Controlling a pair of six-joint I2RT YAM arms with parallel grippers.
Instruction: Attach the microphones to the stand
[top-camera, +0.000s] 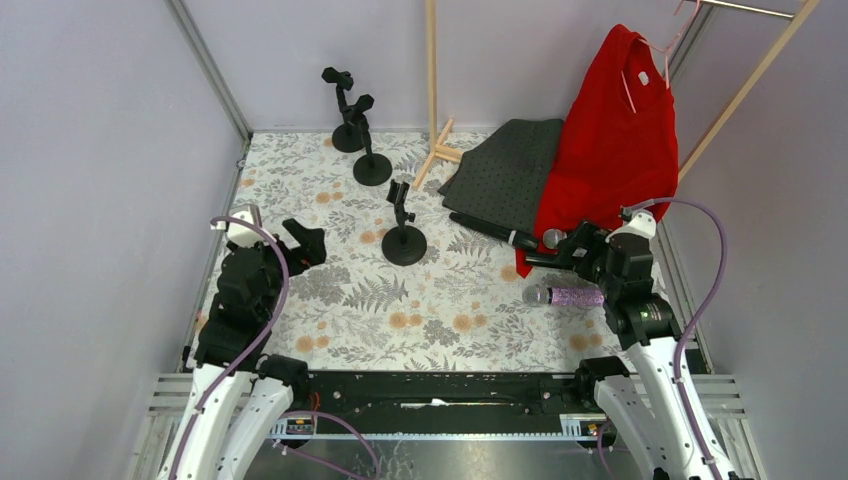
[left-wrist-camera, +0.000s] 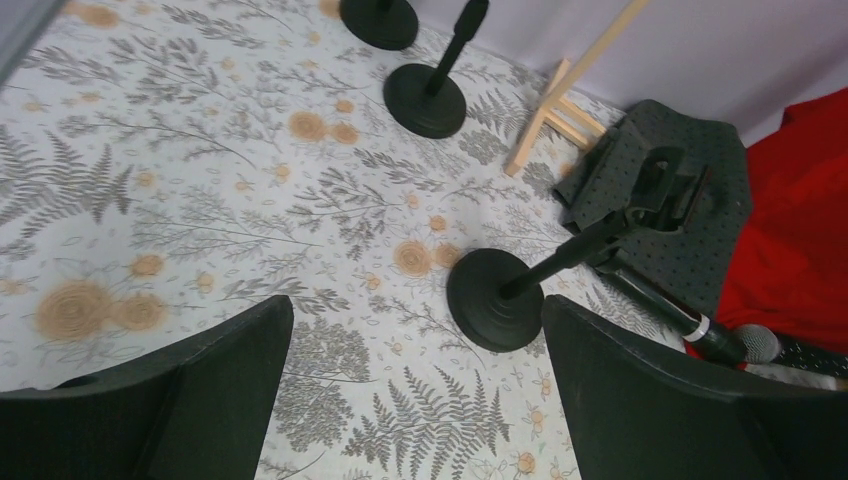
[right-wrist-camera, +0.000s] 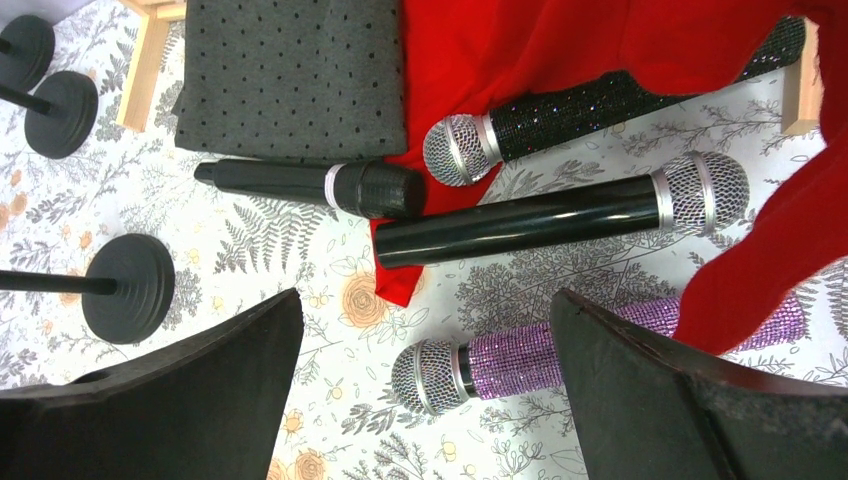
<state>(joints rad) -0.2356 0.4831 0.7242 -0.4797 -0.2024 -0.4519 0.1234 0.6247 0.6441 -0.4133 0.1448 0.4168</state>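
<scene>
Pickup step apparently, nothing gripped: right pincer (right-wrist-camera: 425, 320) open above purple microphone (right-wrist-camera: 520, 358) lying on table (right-wrist-camera: 480, 290); left pincer (left-wrist-camera: 415, 320) open, empty, stand (left-wrist-camera: 495, 298) just ahead. Next, likely: move left to stand, close on it.

1. No text, brand, number or sign can be read in any of the three views.
2. The red hanging garment (top-camera: 610, 140) has a small white tag (top-camera: 643, 76) at its neck, which is too small to read from the top view.
3. The glossy black microphone with a silver mesh head (right-wrist-camera: 520, 222) is seen close from the right wrist, and no lettering can be made out on its barrel.
</scene>
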